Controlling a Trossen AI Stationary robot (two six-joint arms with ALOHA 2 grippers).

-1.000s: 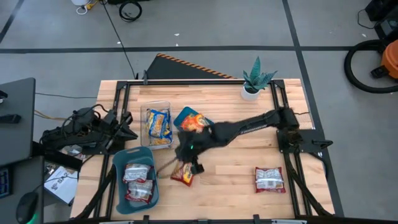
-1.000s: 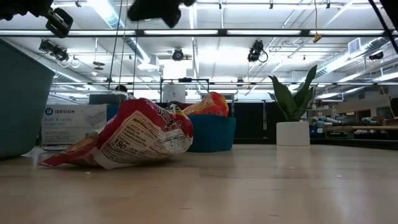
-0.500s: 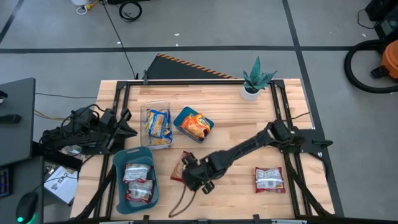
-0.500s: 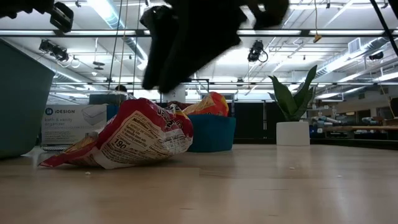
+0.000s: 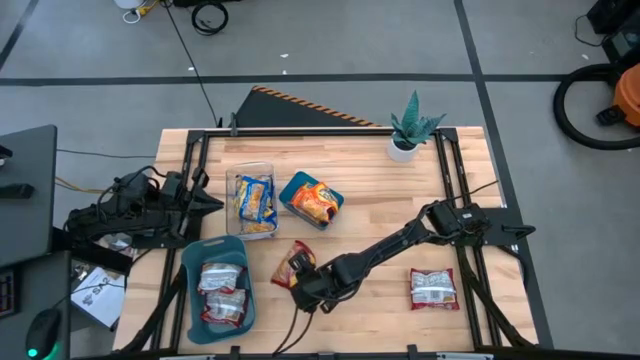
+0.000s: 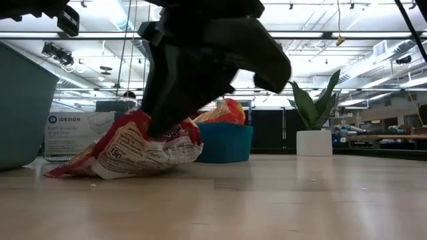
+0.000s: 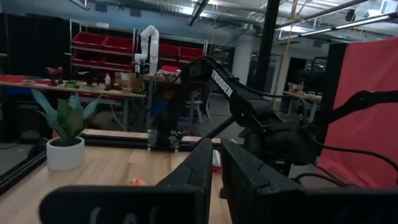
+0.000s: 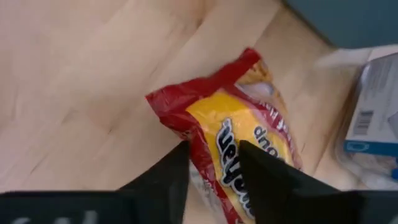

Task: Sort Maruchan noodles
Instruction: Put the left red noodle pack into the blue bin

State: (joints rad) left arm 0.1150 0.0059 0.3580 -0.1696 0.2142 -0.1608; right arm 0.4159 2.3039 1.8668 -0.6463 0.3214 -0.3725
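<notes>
An orange-and-red noodle packet (image 5: 297, 262) lies on the bare table; in the low view the packet (image 6: 133, 150) rests flat on its underside. My right gripper (image 5: 303, 283) is down on it, open, with its fingers astride the packet's red edge (image 8: 194, 146). A red-and-silver packet (image 5: 433, 287) lies near the right side. Red-and-silver packets fill the big teal bin (image 5: 190, 300), orange ones the small teal bin (image 5: 290, 185), and yellow-and-blue ones the clear container (image 5: 237, 210). My left gripper (image 7: 216, 168) is shut, parked over the table's left side. My right gripper comes at the orange-and-red packet from above, slanting from the table's right. One finger (image 8: 165, 180) stands outside the red side edge, the other (image 8: 267, 180) over the printed face. In the low view the fingers (image 6: 167, 113) dent the packet's top; the packet stays on the table.
A potted plant (image 5: 410, 128) stands at the far right corner. The metal frame rails (image 5: 445, 170) run along the table's sides. Bare wood (image 5: 380, 310) lies between the two loose packets. Cables and a box sit by the left arm's base (image 5: 110, 215).
My right arm has swung from beside the small teal bin toward the near edge and dropped onto the orange-and-red packet. The packet's top has been pressed in and its printed face has shifted a little; it stays on the table.
</notes>
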